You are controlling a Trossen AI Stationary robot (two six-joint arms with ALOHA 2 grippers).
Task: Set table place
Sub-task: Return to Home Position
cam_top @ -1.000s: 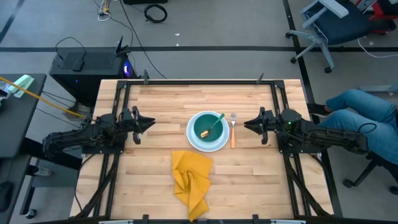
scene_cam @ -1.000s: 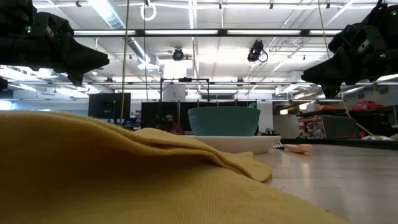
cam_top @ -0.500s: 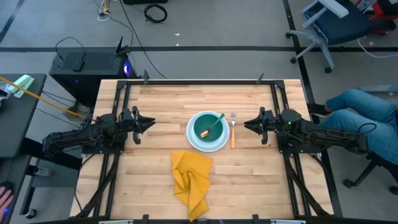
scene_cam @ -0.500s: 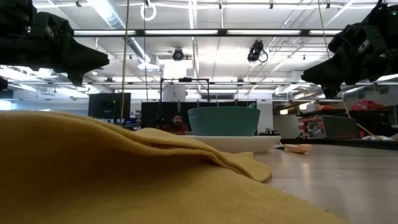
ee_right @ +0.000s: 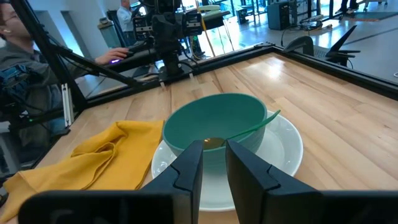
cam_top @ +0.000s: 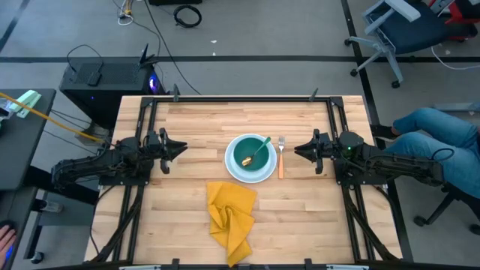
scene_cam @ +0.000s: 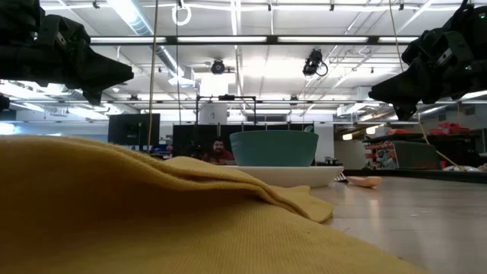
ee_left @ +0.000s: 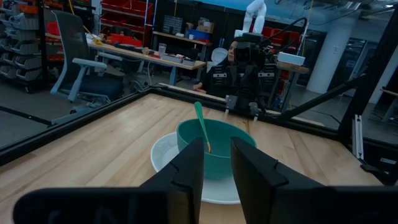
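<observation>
The left gripper (cam_top: 182, 149) is hovering over the table (cam_top: 195, 120) at 9 o'clock from the plate (cam_top: 255, 177), its fingers drawn almost together and holding nothing. The napkin (cam_top: 231, 217) is lying crumpled at 7 o'clock. The plate is sitting mid-table, carrying the bowl (cam_top: 243, 146). The spoon (cam_top: 260, 148) is leaning inside, with its handle toward 1 o'clock. The fork (cam_top: 280, 156) is lying just beside the plate at 3 o'clock. Beyond it, the right gripper (cam_top: 298, 152) is hovering, likewise nearly closed and empty.
</observation>
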